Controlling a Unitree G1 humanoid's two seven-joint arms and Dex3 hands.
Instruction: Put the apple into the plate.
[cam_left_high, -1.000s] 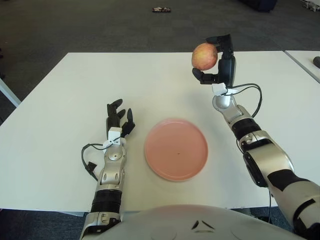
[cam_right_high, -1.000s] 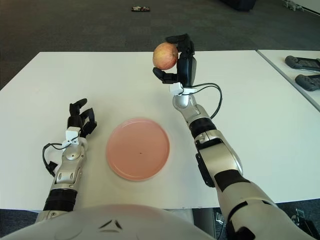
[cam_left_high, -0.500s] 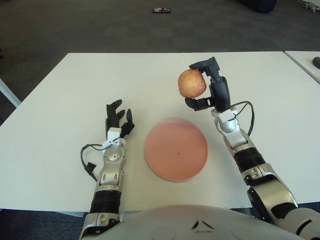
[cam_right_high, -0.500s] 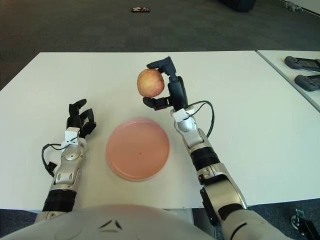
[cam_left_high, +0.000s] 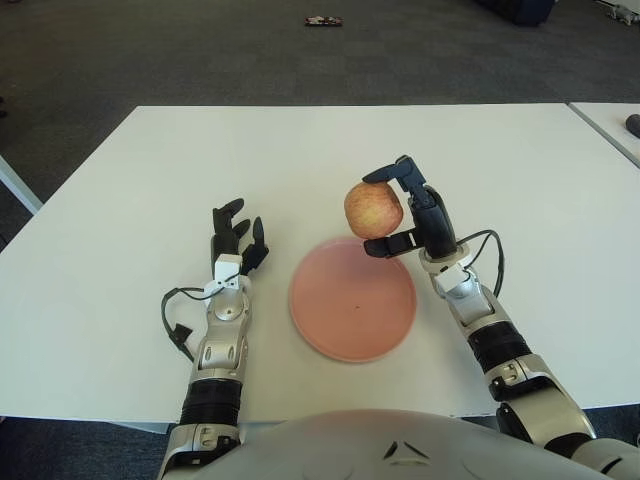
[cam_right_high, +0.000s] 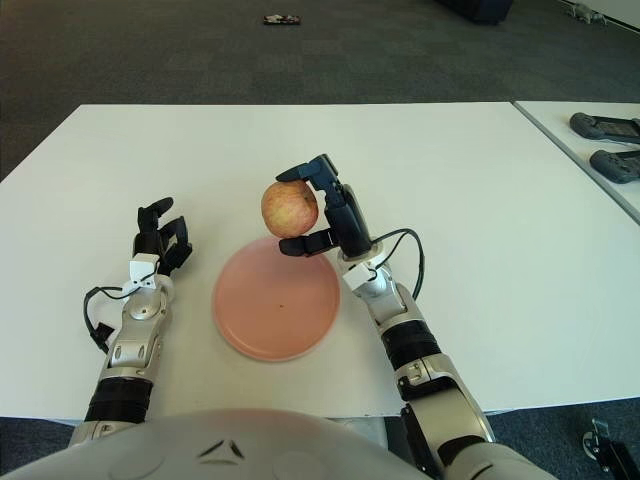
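Apple (cam_left_high: 373, 209): round, red-yellow, faint streaks; frame centre, just above upper-right rim of pink plate (cam_left_high: 352, 298), w/ no visible contact. Right hand (cam_left_high: 405, 208) grips it, fingers above and thumb under. Vs 0.5 s ago: apple and hand lower and further left, nearer plate. Left hand (cam_left_high: 235, 238), lower left, left of plate, fingers loosely open, holding nothing, unchanged. White table (cam_left_high: 150, 190).
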